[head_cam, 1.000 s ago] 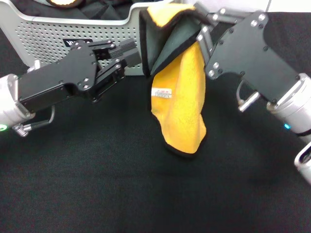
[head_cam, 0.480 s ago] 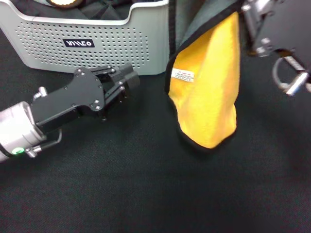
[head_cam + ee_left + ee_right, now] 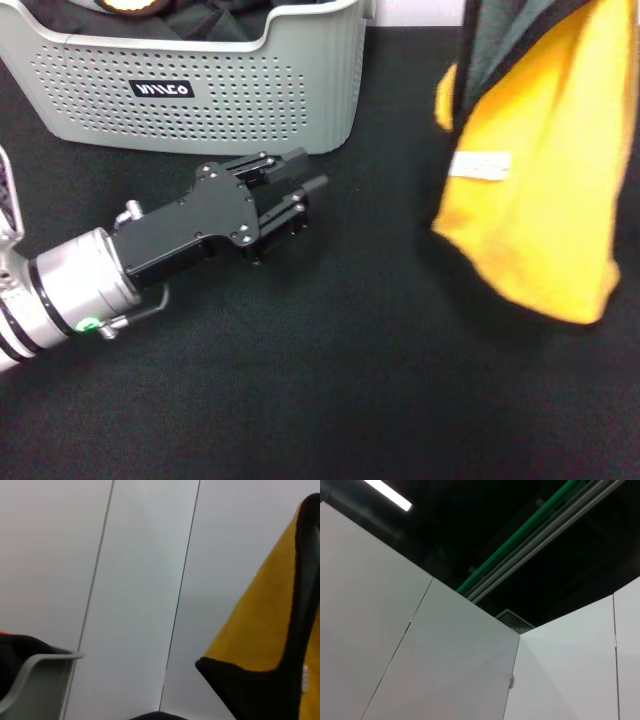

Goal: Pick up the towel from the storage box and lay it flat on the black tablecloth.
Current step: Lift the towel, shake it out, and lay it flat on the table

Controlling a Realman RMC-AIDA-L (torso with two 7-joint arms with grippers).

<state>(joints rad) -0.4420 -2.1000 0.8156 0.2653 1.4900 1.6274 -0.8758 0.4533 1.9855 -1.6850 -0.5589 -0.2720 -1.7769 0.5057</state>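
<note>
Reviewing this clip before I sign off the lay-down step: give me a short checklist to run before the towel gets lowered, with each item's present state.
1. Towel out of the storage box: ok, it hangs in the air on the robot's right, apart from the box.
2. Right gripper's hold on the towel: ok, the towel hangs from it, though that gripper is outside every view.
3. Towel spread open: not ok, it hangs folded and bunched, yellow face out, with the white label showing.
4. Black tablecloth bare below the towel: ok.
5. Left gripper out of the way: ok, it sits low by the box's front wall, apart from the towel; its fingers are part open and hold nothing.
</note>
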